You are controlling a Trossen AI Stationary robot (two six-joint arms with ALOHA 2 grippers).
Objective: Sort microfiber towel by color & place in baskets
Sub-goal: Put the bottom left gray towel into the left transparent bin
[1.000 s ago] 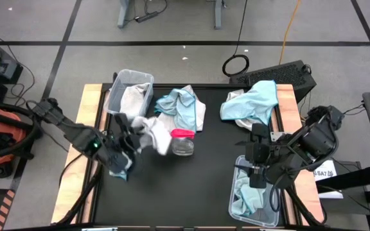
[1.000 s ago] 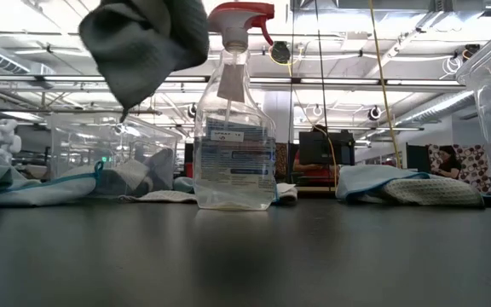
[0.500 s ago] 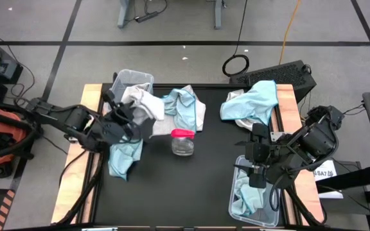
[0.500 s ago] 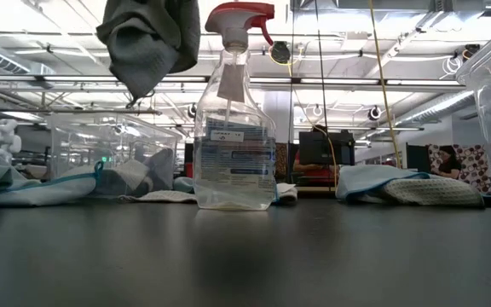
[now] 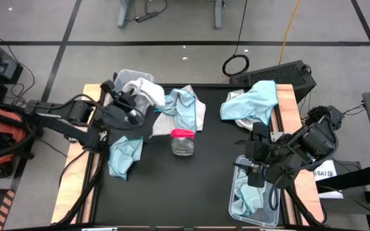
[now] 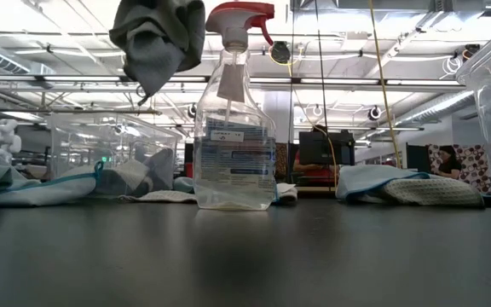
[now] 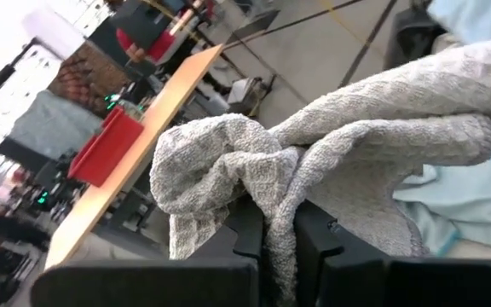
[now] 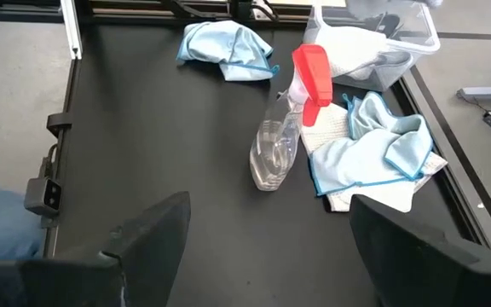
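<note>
My left gripper (image 5: 133, 109) is shut on a pale grey-white towel (image 5: 148, 90) held above the far-left clear basket (image 5: 122, 77), which has white cloth in it (image 8: 361, 47). The towel hangs high in the low view (image 6: 160, 38). A light blue towel (image 5: 124, 155) lies flat on the mat near the left edge. A mixed blue and white pile (image 5: 184, 106) lies at the far middle, another (image 5: 252, 101) at the far right. My right gripper (image 5: 255, 172) is open over the near-right basket (image 5: 233, 196), which holds blue towels (image 5: 246, 197). My left gripper pinches a bunched fold of the grey-white towel (image 7: 281, 200) between its two fingers (image 7: 250, 234), several layers thick. The towel is lifted clear of the table. It bulges out past the fingers on both sides and droops slack below them.
A clear spray bottle with a red trigger (image 5: 182, 141) stands upright mid-table, between the blue towel and the right basket. A dark box-shaped case sits beyond the far right corner. Bare black mat (image 5: 185, 192) spreads across the near middle.
My left gripper has carried the grey-white towel from beside the spray bottle toward the table's far edge and up, ending over the far-left basket. The towel is lifted clear throughout. The light blue towel stays on the mat, uncovered as the arm left.
</note>
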